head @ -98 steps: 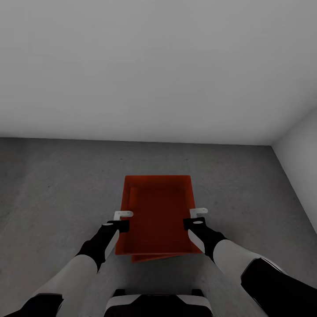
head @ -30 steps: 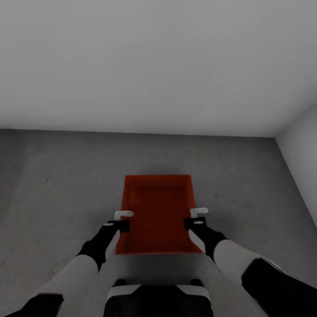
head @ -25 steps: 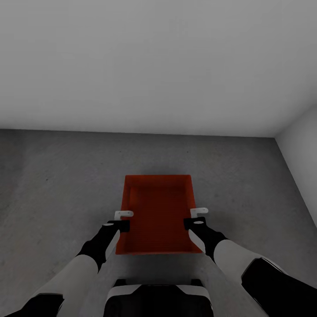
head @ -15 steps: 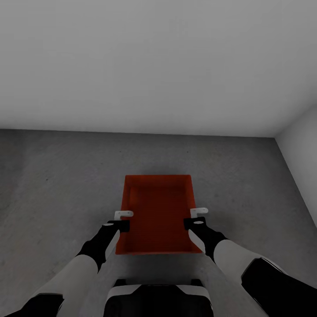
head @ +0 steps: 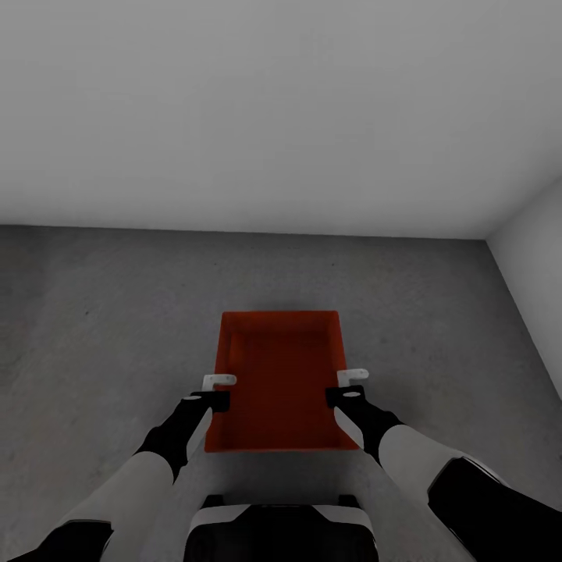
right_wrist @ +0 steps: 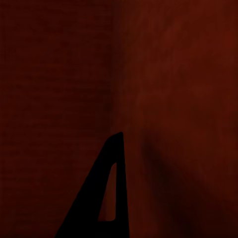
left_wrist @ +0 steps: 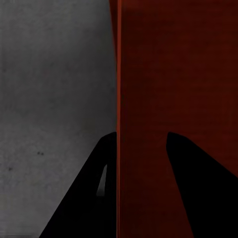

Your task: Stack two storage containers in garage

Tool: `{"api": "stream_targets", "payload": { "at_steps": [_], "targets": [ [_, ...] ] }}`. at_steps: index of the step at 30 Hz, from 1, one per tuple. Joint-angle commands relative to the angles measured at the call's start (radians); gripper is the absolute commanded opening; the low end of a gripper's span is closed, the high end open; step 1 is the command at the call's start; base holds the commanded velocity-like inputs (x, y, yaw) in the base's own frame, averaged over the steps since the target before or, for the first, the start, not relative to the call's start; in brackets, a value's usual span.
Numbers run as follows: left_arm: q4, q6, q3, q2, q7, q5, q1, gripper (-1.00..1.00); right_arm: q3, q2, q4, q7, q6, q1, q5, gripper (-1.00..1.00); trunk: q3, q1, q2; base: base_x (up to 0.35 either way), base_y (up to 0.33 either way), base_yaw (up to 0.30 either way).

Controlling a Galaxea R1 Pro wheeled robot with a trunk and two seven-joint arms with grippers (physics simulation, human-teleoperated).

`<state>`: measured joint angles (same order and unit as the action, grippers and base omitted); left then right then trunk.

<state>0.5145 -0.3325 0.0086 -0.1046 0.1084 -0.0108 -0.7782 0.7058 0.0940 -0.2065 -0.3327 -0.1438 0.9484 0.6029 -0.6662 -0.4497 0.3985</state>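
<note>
A: Head view: grey concrete floor (head: 94, 328) meeting plain white walls (head: 281, 109), so this is the garage. An orange-red container (head: 279, 382) sits low between the arms.

B: What changed?

A: A few seconds ago a second rim edge stuck out below the near wall, skewed. Now the outline is single, so the upper bin looks nested squarely in the lower one. I judge the stack is seated and release comes next.

B: The hands?

A: The left hand (head: 218, 390) straddles the left wall. Left wrist view: one finger (left_wrist: 84, 198) outside, one inside, not clamped on that wall (left_wrist: 119, 99). Right hand (head: 350, 385): right wrist view shows one finger (right_wrist: 106, 198) against red plastic; its grip I cannot tell. The lower bin is hidden.
</note>
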Motion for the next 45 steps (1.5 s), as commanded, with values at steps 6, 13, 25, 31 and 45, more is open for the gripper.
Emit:
{"api": "stream_targets", "payload": {
  "at_steps": [6, 13, 25, 31, 45],
  "targets": [
    [-0.016, -0.014, -0.012, 0.0, 0.005, 0.028, 0.0, -1.0, -0.019, -0.023, -0.004, -0.023, 0.009, 0.003, -0.031, -1.0, -0.001, 0.0, 0.002, -0.015, 0.005, 0.0],
    [-0.016, -0.014, -0.012, 0.0, 0.005, 0.028, 0.0, -1.0, -0.019, -0.023, -0.004, -0.023, 0.009, 0.003, -0.031, -1.0, -0.001, 0.0, 0.002, -0.001, 0.0, 0.0],
    [-0.016, -0.014, -0.012, 0.0, 0.005, 0.028, 0.0, -1.0, -0.019, -0.023, -0.004, -0.023, 0.009, 0.003, -0.031, -1.0, -0.001, 0.0, 0.002, 0.0, 0.0, 0.0],
    [-0.017, -0.014, -0.012, 0.0, 0.005, 0.028, 0.0, -1.0, -0.019, -0.023, -0.004, -0.023, 0.009, 0.003, -0.031, -1.0, -0.001, 0.0, 0.002, 0.0, 0.0, 0.0],
    [-0.017, -0.015, -0.012, -0.001, 0.005, 0.028, 0.0, -1.0, -0.019, -0.023, -0.004, -0.023, 0.009, 0.003, -0.031, -1.0, -0.001, 0.0, 0.002, 0.0, 0.0, 0.0]
  ]
}}
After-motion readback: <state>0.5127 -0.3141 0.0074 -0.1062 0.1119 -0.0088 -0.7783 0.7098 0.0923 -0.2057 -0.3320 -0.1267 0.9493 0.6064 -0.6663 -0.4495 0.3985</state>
